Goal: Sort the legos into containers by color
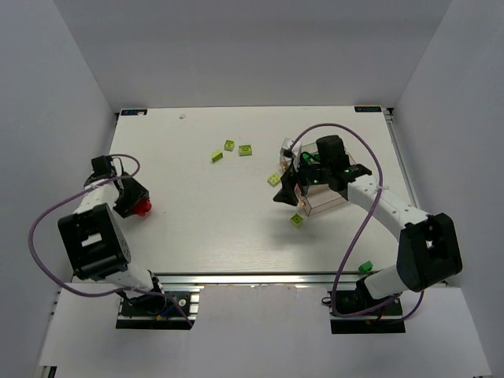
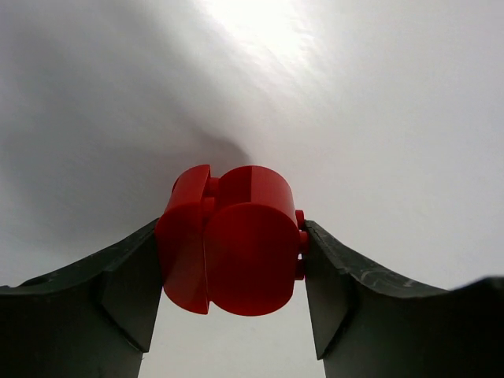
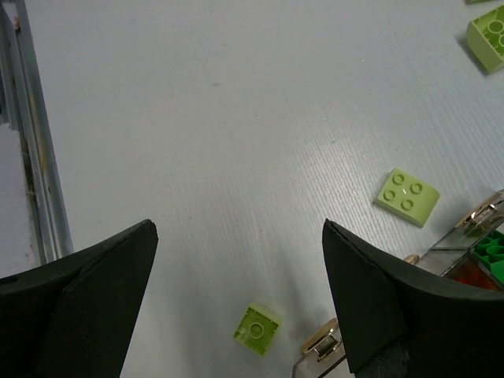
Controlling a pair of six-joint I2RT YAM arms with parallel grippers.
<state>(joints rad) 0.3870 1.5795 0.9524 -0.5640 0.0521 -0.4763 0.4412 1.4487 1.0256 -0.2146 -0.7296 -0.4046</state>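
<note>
White table (image 1: 197, 236) bears lime bricks (image 1: 245, 150) near the tray (image 1: 324, 203), right arm (image 1: 378, 201) overhanging.

The tray (image 1: 324, 206) stands right of the table's (image 1: 197, 244) middle, under the right arm (image 1: 386, 206), bricks (image 3: 490, 250) in it. A trio of bricks (image 1: 228, 146) lies behind-left of it, a fourth brick (image 1: 274, 179) just left, a fifth brick (image 1: 296, 220) before its near-left corner — a sixth brick (image 1: 366, 268) on the front rail (image 1: 260, 278). At the left edge, the left gripper (image 1: 139, 206) holds two bricks (image 2: 236, 244).

left gripper (image 2: 232, 268) clamps red legos (image 2: 232, 240) (two pieces)
</note>
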